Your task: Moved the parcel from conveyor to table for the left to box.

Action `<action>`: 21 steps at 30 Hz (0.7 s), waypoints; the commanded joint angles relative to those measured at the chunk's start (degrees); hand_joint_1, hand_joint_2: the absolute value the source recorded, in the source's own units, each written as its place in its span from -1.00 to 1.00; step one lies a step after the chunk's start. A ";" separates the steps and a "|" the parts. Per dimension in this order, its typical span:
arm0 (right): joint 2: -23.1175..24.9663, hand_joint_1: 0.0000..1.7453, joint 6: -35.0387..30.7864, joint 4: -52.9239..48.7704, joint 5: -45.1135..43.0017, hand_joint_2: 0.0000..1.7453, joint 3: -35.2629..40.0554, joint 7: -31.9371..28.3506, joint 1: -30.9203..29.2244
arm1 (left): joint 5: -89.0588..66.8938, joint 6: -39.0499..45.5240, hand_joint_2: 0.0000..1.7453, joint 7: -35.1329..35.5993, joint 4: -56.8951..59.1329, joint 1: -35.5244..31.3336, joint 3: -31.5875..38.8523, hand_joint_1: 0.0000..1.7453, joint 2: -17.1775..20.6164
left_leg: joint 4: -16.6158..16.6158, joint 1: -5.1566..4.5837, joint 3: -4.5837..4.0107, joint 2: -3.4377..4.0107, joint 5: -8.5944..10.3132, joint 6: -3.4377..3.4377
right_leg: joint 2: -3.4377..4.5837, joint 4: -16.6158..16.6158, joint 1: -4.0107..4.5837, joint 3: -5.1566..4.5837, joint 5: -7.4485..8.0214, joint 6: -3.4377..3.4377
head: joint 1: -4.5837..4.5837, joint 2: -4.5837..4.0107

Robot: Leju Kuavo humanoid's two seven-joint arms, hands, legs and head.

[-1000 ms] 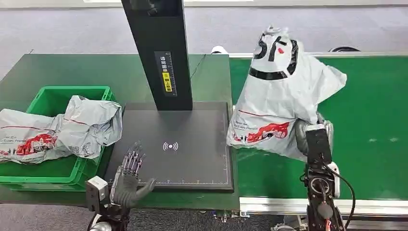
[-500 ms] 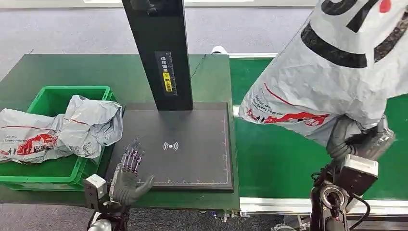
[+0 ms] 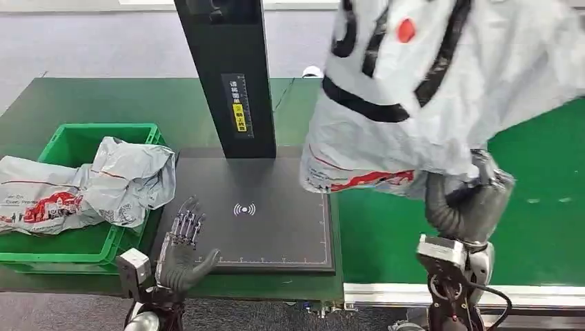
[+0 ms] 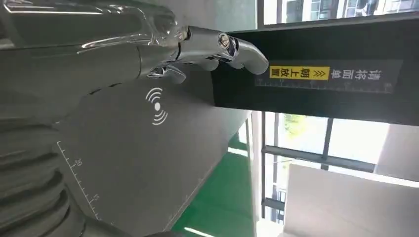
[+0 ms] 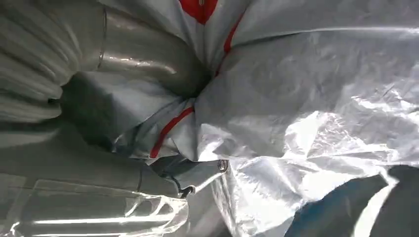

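Bags of grey plastic (image 3: 103, 183) already lie heaped in the green crate (image 3: 83, 134) at the far left of the table (image 3: 103, 100), which suggests earlier parcels have been boxed. Just beside the crate, the left hand (image 3: 181, 252) rests at the near edge of the dark scanner pad (image 3: 276, 227), empty, its fingers spread and pointing toward the black post (image 3: 227, 69); the left wrist view shows the same fingers (image 4: 217, 47) held out over the pad with nothing between them. Further right, the parcel (image 3: 428, 89), a crumpled white mailer with black and red print, hangs in the air above the seam where the pad meets the green conveyor (image 3: 538, 207), its lower corner reaching over the pad's right edge. The right hand (image 3: 465, 203) grasps it from beneath, fingers clenched around a bunched fold of the plastic (image 5: 197, 98). Judged from this, the lift off the conveyor is done and the carry across is under way; still left are setting the parcel down on the pad, letting go, and the left hand's transfer into the crate.
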 commanded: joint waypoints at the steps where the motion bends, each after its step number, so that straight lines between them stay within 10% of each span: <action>1: -5.35 1.00 4.19 16.47 14.79 1.00 9.17 9.07 -5.63 | -0.29 -0.74 1.00 -0.78 4.67 -1.73 -1.98 -1.00 2.10 | -0.09 0.00 0.09 0.07 0.03 0.02 | -0.01 -0.10 0.02 0.10 0.05 -0.03 | 0.00 0.00; 21: -5.70 1.00 26.25 24.15 7.97 1.00 16.97 8.26 -11.46 | -0.84 -1.61 1.00 -1.17 6.06 -2.69 -1.90 -1.00 1.79 | -0.02 0.01 0.03 0.14 0.01 0.03 | 0.04 -0.05 0.03 0.01 0.06 -0.03 | -0.02 0.00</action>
